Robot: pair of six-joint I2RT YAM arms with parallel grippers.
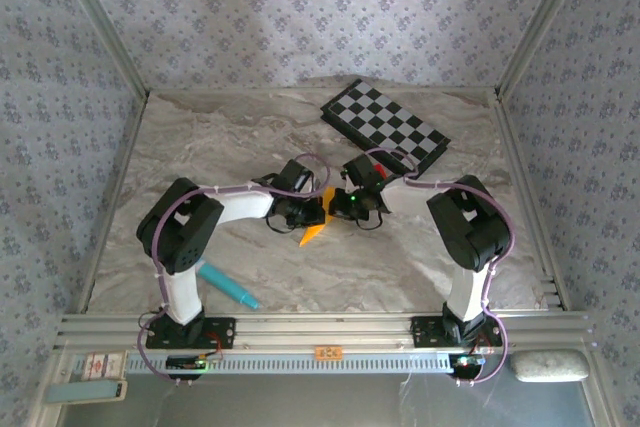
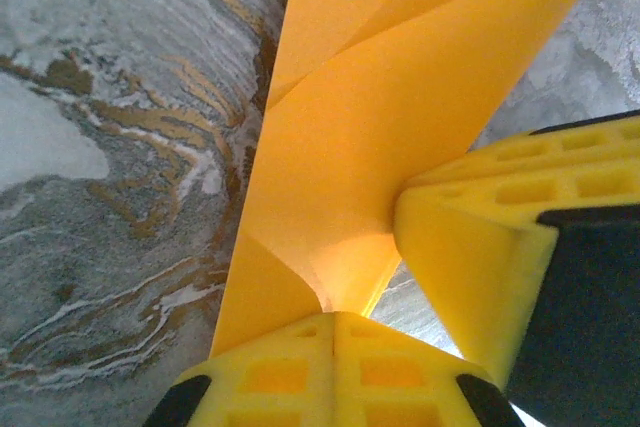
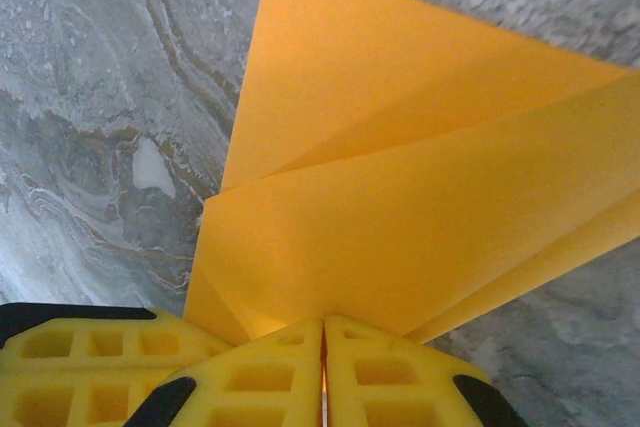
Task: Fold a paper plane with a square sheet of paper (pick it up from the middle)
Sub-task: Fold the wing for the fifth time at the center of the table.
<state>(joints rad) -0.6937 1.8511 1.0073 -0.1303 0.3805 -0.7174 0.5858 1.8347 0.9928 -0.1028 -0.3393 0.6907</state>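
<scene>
A grey-veined marble surface (image 1: 250, 137) is spreading under and around both sets of jaws, walled on three sides by patterned panels (image 1: 60, 67). The left arm (image 1: 185, 237) and the right arm (image 1: 470, 227) are bending inward from the near edge, bringing their jaws close together over the middle of the surface. A black-and-white checkerboard (image 1: 385, 127) is lying flat beyond the right jaws, toward the far right corner and well apart from the left jaws. A teal marker (image 1: 228, 285) is resting on the surface on the near side of the left jaws, close to the left arm's base. The paper plane (image 1: 318, 227), an orange-yellow folded piece with sharp creases, is sitting between the two sets of jaws and being held by both. In the left wrist view the left jaws are pressing fully together on the paper plane's (image 2: 350, 147) near edge, with a yellow finger (image 2: 480, 247) of the right arm crowding in just beside them. In the right wrist view the right jaws are likewise closing tight on the paper plane (image 3: 400, 207), its layered flaps fanning away from them over the marble. A small red object (image 1: 378, 165) is peeking out just behind the right jaws, near the checkerboard's closest edge; its shape is too small to tell.
</scene>
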